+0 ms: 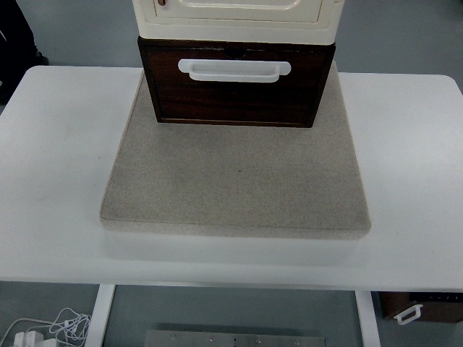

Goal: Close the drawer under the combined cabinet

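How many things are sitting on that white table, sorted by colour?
Cream: 1, the cabinet top section
Dark brown: 1, the wooden drawer with a white handle
Beige: 1, the pad under them
Total: 3, all on the table. No robot hand is in view.

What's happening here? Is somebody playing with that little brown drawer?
Nobody is touching anything right now. No robot hands show in the picture at all. A small cabinet sits at the far end of a grey mat on a white table. Its top part is cream-coloured, and below it is a dark brown drawer with a white handle. The drawer front sits flush in its frame under the cream part above it, so it looks fully pushed in.
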Robot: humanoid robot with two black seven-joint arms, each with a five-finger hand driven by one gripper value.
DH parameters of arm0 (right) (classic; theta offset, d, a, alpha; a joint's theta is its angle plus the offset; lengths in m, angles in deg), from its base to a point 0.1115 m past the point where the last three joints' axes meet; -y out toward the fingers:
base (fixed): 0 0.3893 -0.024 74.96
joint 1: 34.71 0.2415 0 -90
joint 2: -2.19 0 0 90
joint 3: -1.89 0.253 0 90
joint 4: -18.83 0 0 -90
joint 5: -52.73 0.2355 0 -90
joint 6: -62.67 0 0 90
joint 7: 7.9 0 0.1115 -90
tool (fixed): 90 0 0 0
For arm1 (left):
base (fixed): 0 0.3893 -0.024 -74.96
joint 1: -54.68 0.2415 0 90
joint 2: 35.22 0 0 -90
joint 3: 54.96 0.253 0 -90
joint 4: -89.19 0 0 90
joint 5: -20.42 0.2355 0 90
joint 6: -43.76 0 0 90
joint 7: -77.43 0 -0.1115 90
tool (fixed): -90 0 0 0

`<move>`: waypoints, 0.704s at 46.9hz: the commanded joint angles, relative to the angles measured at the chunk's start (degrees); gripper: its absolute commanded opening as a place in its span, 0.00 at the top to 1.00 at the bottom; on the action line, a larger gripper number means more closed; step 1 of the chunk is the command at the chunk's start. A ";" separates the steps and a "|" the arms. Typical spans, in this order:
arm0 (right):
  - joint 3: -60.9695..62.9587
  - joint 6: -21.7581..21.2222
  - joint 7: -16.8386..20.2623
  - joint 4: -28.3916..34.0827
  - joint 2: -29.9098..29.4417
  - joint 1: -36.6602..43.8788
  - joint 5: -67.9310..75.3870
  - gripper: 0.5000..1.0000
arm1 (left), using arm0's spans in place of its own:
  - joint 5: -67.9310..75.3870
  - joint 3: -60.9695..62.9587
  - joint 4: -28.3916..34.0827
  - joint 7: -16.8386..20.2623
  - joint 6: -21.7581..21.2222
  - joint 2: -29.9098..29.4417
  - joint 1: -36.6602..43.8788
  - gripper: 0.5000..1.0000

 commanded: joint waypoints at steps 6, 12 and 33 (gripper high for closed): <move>0.00 -0.05 0.00 -0.01 0.00 0.00 0.00 0.10 | -0.18 0.45 11.17 -1.80 1.65 0.98 -1.20 0.00; 0.18 -0.31 0.00 0.08 0.00 0.00 0.00 0.10 | -1.85 0.36 14.07 -3.21 3.15 3.26 -0.32 0.00; 0.00 -0.40 0.00 0.08 0.00 -0.35 -0.09 0.10 | -19.25 0.45 16.98 -7.26 12.73 8.89 9.26 0.00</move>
